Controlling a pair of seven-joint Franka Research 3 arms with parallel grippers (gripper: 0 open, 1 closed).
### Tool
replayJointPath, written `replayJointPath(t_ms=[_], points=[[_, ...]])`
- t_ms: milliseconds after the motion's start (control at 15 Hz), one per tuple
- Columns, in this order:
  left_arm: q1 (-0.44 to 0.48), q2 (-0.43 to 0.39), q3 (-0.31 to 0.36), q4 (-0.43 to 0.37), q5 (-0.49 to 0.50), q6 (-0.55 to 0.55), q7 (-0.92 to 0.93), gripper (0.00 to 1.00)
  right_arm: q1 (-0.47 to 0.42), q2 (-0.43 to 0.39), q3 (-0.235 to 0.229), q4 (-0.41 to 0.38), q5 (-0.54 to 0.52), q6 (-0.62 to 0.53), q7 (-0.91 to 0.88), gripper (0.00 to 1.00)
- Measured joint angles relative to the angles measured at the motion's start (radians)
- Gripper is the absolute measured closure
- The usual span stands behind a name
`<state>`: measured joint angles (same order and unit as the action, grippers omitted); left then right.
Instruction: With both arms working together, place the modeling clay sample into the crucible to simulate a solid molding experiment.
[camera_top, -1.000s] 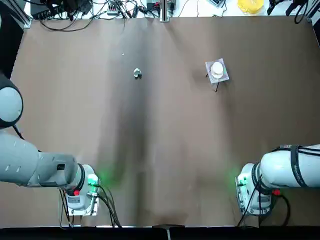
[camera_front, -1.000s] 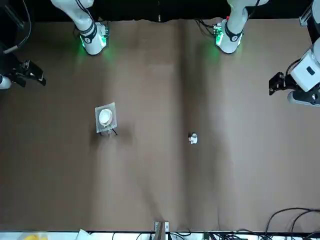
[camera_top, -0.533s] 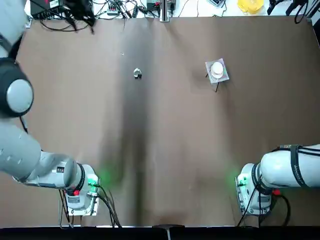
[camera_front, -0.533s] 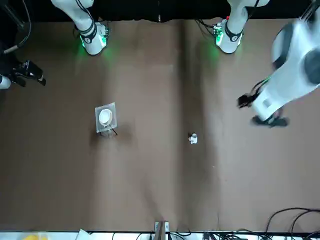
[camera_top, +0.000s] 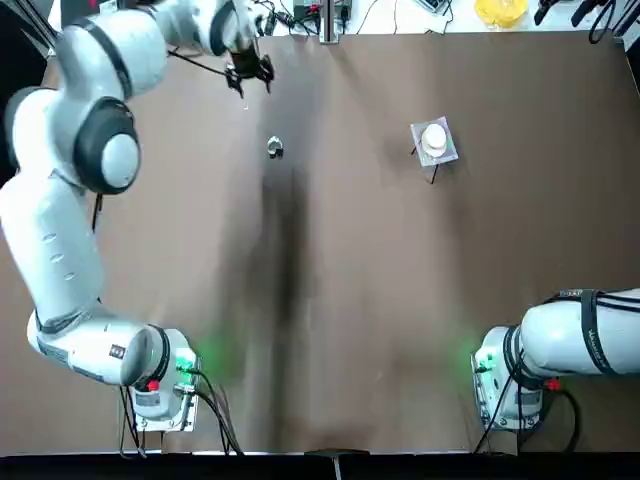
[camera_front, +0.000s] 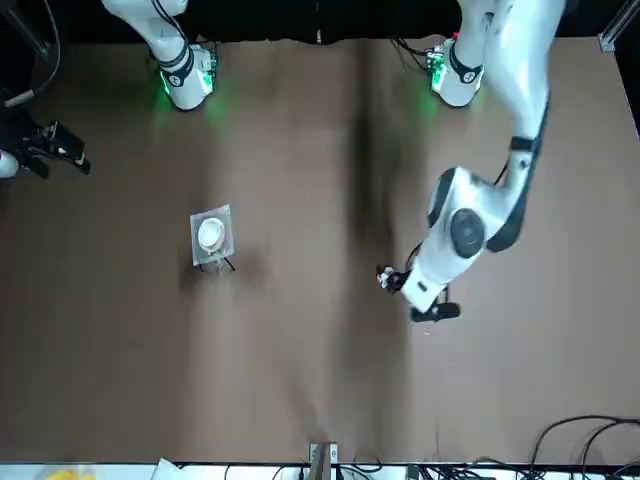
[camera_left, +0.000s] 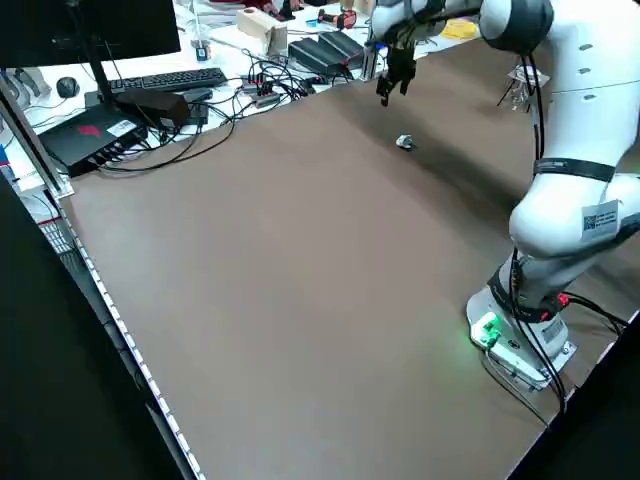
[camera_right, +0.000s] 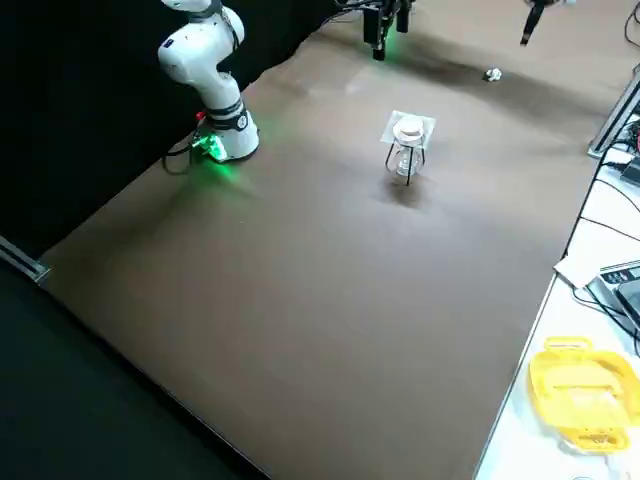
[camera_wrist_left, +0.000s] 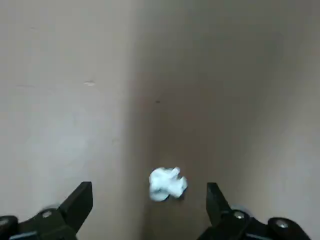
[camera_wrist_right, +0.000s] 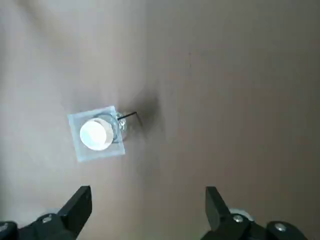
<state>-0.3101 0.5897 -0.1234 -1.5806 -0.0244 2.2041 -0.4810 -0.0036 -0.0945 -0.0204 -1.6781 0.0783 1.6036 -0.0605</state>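
The modeling clay sample (camera_top: 275, 147) is lying on the bare table (camera_top: 340, 250), untouched, with the left gripper (camera_top: 255, 88) held above and just beside it. In the left wrist view its fingers are spread wide with nothing held, and the lump is framed between them, apart from both. By judgement, the approach to the pick is in hand and the task is barely begun; a careful lowering and centring is called for next. If the lump is met off-centre, it could be nudged away by one fingertip, its shape being small and uneven; if it is squeezed hard, it could be flattened or left stuck to a pad.

Farther out, the crucible (camera_right: 408, 127) is set on a translucent plate (camera_right: 426, 121), raised on thin dark legs (camera_right: 409, 168) above a small glass vessel (camera_right: 404, 160). Its mouth is seen poorly, and the depth of its hollow is perhaps slight. The right gripper (camera_wrist_right: 148, 191) is placed high over the table near the crucible, opened wide and empty. Should the plate be bumped by either gripper during the drop, the whole stand could be tipped, since only slim legs are provided for support
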Motion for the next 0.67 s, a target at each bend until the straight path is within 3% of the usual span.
replayJointPath(t_ms=[333, 667], points=[[-0.054, 0.164, 0.001, 0.013, 0.000, 0.193, -0.048, 0.00, 0.020, 0.036, 0.013, -0.012, 0.004, -0.004, -0.004, 0.00], [-0.078, 0.192, 0.002, 0.021, 0.000, 0.207, -0.094, 0.02, 0.085, 0.252, 0.016, -0.037, 0.014, 0.008, -0.004, 0.00]])
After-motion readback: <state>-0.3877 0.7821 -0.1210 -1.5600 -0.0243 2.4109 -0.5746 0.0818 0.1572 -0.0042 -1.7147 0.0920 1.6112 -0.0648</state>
